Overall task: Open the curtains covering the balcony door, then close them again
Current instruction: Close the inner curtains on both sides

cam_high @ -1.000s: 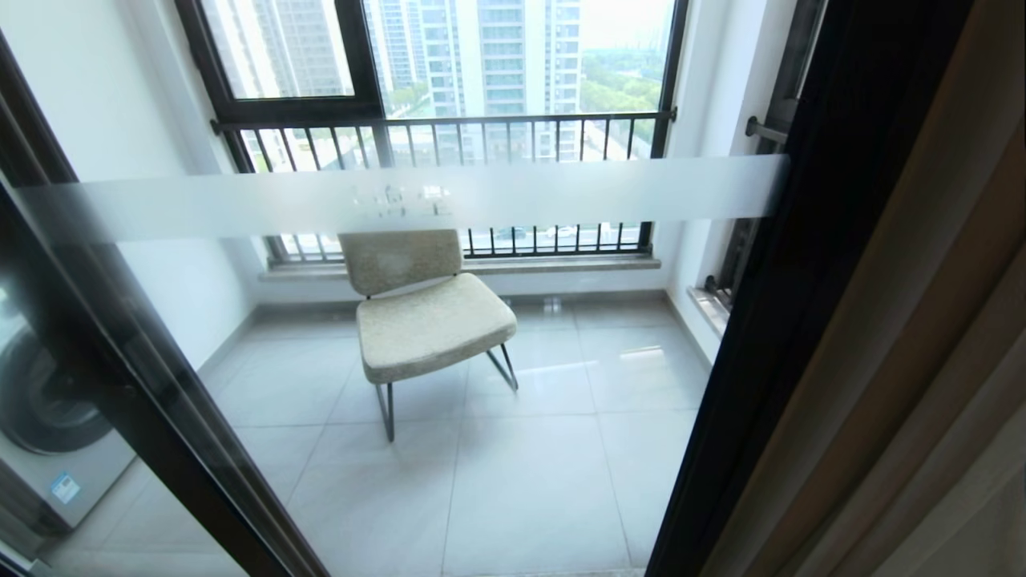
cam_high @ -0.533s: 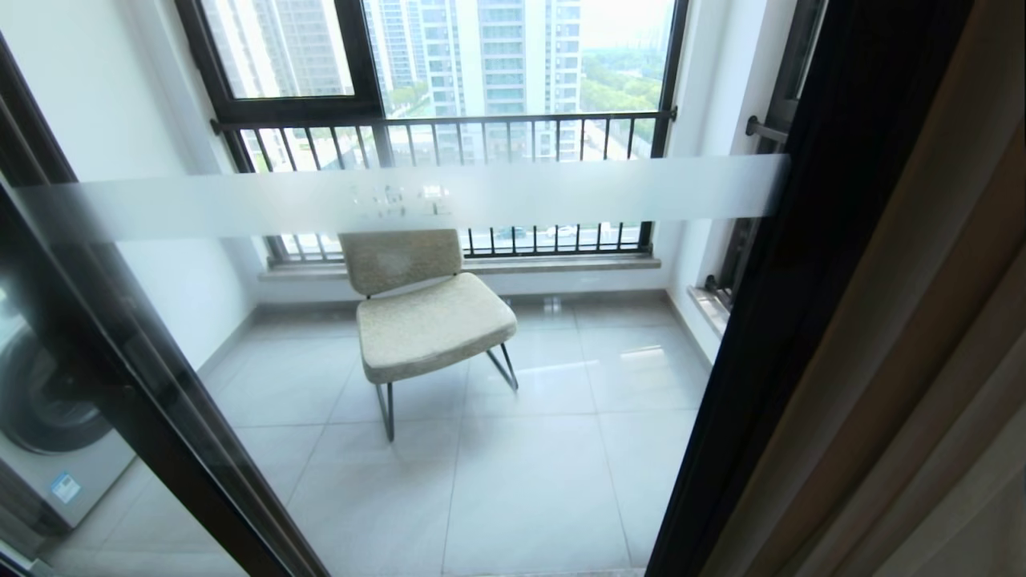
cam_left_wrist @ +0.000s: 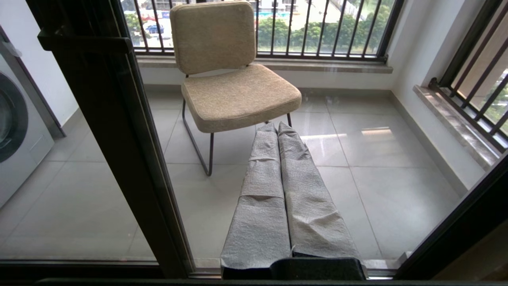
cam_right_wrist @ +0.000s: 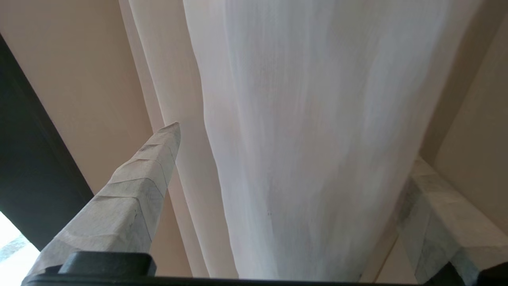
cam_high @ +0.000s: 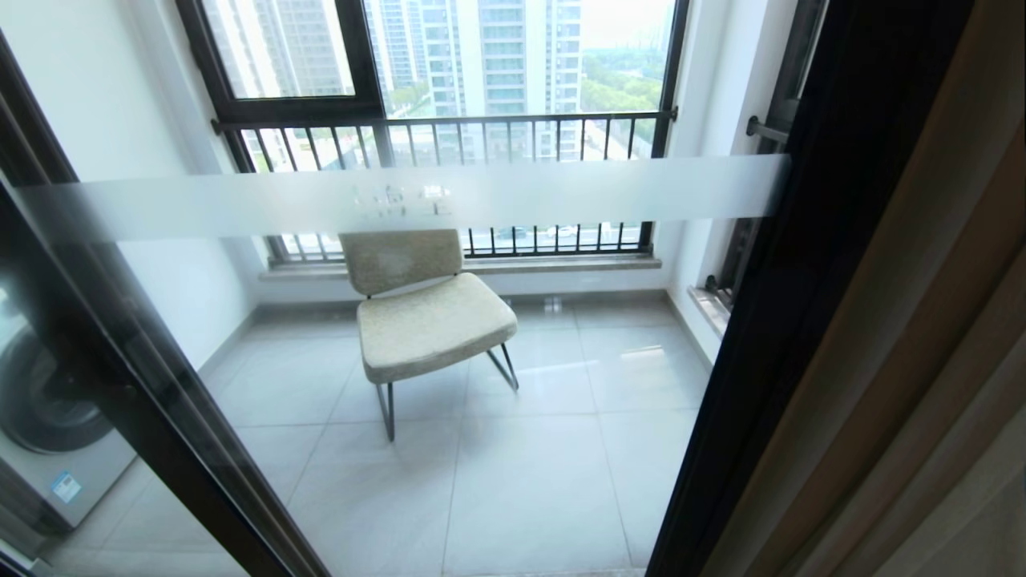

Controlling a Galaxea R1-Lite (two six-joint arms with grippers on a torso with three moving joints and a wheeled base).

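Curtains (cam_high: 922, 336) are bunched right, balcony door (cam_high: 449, 200) uncovered. Right gripper (cam_right_wrist: 293, 186) is spread wide around the sheer fold, probably to drag it closed. Left gripper (cam_left_wrist: 278, 131) sits pinched together, idle.

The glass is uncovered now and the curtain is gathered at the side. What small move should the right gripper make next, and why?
Probably close the right gripper: its fingers stand wide open on either side of a fold of the sheer curtain, which is bunched to the right of the uncovered balcony door. A grip comes before pulling it back across.
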